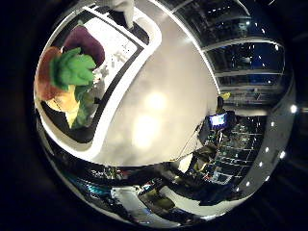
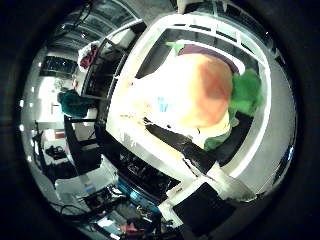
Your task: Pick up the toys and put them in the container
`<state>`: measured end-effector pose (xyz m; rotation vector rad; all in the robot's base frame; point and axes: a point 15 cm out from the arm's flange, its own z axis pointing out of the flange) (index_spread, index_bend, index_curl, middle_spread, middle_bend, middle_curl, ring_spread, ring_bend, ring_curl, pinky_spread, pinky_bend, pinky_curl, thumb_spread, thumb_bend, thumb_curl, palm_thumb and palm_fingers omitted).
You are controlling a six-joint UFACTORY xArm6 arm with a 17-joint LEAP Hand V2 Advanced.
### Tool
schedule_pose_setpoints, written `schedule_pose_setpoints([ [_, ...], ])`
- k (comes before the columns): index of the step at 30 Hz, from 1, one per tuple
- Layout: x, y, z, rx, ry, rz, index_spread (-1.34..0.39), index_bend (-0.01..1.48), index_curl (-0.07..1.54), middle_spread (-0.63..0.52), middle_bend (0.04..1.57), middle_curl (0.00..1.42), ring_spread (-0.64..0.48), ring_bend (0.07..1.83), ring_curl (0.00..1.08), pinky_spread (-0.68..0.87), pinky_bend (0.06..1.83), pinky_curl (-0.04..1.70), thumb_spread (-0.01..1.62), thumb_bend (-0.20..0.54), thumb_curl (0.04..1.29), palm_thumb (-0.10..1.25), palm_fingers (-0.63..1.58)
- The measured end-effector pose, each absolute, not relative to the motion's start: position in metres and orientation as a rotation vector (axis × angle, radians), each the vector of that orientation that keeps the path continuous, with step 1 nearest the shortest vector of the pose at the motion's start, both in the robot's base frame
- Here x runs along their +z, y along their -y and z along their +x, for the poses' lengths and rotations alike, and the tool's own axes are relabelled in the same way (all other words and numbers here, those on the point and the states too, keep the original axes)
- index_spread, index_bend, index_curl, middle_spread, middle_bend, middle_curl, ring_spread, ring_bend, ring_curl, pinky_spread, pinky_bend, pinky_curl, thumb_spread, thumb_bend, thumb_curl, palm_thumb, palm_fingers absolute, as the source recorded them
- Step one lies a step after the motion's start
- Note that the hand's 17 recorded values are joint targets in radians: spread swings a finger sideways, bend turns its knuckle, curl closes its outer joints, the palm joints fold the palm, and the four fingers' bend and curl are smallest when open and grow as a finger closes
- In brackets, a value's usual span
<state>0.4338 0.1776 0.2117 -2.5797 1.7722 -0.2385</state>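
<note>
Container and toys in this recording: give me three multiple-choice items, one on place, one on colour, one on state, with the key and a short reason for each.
1. Where do the plush toys lie?
A. inside the container
B. on the bare table beside the container
C. on the floor

2. What colour are the leafy tops on the toys?
A. blue
B. green
C. white

3. What is the state of the container?
A. closed with a lid
B. tipped on its side
C. open on top, toys showing

Key:
1 A: the orange toy and the purple toy sit within the white rim of the container.
2 B: the leaves are plainly green.
3 C: no lid covers it, and it rests flat on the table; the toys show from above.

The robot hand reaches into view over the container's rim.
</note>
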Motion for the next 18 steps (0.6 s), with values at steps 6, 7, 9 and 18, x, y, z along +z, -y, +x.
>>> schedule_pose_setpoints([
  [6, 0.227, -0.155, 0.43, -0.239, -1.803, -2.587, -0.51, 0.17, 0.28, 0.12, 0.16, 0.26, 0.28, 0.38, 0.28, 0.55, 0.65, 0.51, 1.02, -0.027, 0.38, 0.72, -0.05],
  [7, 0.23, -0.149, 0.427, -0.235, -1.818, -2.59, -0.5, 0.17, 0.28, 0.12, 0.16, 0.26, 0.28, 0.37, 0.28, 0.55, 0.63, 0.49, 1.02, -0.028, 0.38, 0.72, -0.05],
  [9, 0.238, -0.129, 0.423, -0.228, -1.861, -2.587, -0.5, 0.17, 0.28, 0.12, 0.16, 0.25, 0.28, 0.35, 0.27, 0.54, 0.62, 0.46, 1.02, -0.024, 0.37, 0.72, -0.04],
  [18, 0.265, -0.015, 0.38, -0.08, -2.162, -2.544, -0.5, 0.19, 0.31, 0.12, 0.16, 0.24, 0.28, 0.27, 0.25, 0.49, 0.51, 0.37, 1.03, -0.022, 0.36, 0.71, -0.03],
])
